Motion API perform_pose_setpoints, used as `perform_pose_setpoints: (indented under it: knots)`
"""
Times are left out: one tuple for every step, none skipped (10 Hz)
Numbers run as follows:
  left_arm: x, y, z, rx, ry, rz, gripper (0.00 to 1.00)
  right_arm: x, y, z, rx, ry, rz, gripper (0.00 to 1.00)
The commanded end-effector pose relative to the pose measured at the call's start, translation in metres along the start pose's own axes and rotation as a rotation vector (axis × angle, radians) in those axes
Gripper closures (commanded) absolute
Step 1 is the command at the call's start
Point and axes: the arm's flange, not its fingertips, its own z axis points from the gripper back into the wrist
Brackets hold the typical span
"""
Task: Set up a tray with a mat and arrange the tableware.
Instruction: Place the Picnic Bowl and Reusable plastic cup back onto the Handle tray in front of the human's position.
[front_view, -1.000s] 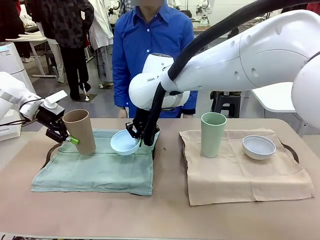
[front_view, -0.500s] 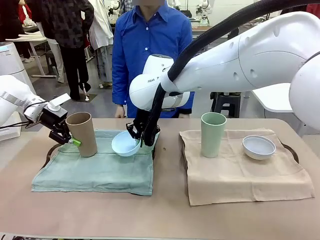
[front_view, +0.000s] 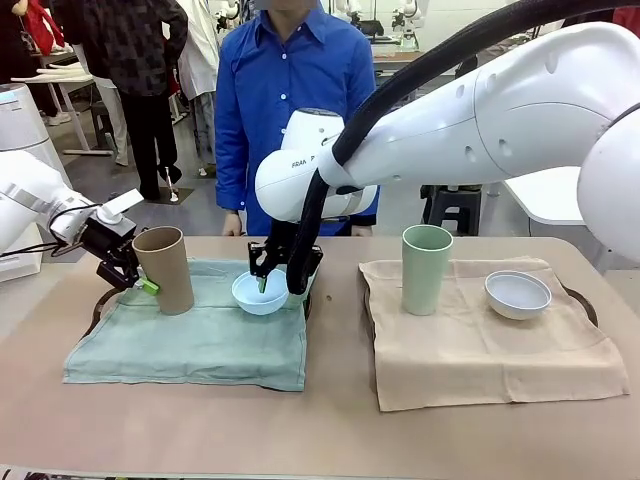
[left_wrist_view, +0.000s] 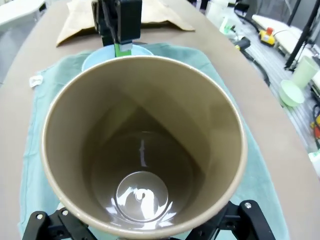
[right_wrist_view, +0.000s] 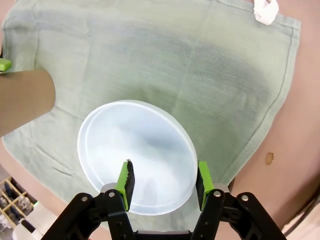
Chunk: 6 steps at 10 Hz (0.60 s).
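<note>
The tan tumbler (front_view: 168, 270) stands upright on the left part of the green mat (front_view: 200, 340), and my left gripper (front_view: 150, 283) is open around its lower side. Seen from the left wrist, its open mouth (left_wrist_view: 145, 145) sits between my fingers. To its right the light blue bowl (front_view: 258, 295) rests flat on the same mat. My right gripper (front_view: 272, 282) hangs over the bowl's near rim, open, one pad inside the bowl (right_wrist_view: 137, 150) and one outside. The pale green tumbler (front_view: 426, 268) and the white bowl (front_view: 517, 293) stand on the tan mat (front_view: 480, 350).
A person in a blue shirt (front_view: 290, 100) stands at the far side of the table. Dark tray edges (front_view: 100, 305) peek out under both mats. A small white scrap (right_wrist_view: 265, 11) lies at a corner of the green mat.
The light blue bowl, held tilted above the mat before, now lies flat on it, and my right fingers have spread apart. The tan tumbler has shifted slightly and stands still.
</note>
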Motion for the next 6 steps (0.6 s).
perform_pose_setpoints:
  knots:
    - [0.002,0.002,0.005,0.002,0.05,0.032,0.0,-0.01,0.004,0.015,-0.095,-0.006,-0.018,0.0]
    - [-0.001,0.0,0.008,0.009,0.059,0.045,0.0,-0.016,0.007,0.021,-0.116,-0.017,-0.013,0.2]
    - [-0.005,-0.001,0.012,0.017,0.073,0.06,0.0,-0.02,0.01,0.028,-0.137,-0.023,-0.013,0.0]
    - [-0.009,-0.003,0.018,0.026,0.08,0.08,0.0,-0.026,0.012,0.036,-0.159,-0.02,-0.019,0.12]
    - [-0.011,-0.005,0.026,0.045,0.101,0.103,0.0,-0.034,0.015,0.044,-0.182,-0.018,-0.027,0.12]
    - [-0.01,-0.008,0.033,0.071,0.145,0.125,0.0,-0.041,0.017,0.052,-0.2,-0.021,-0.029,0.12]
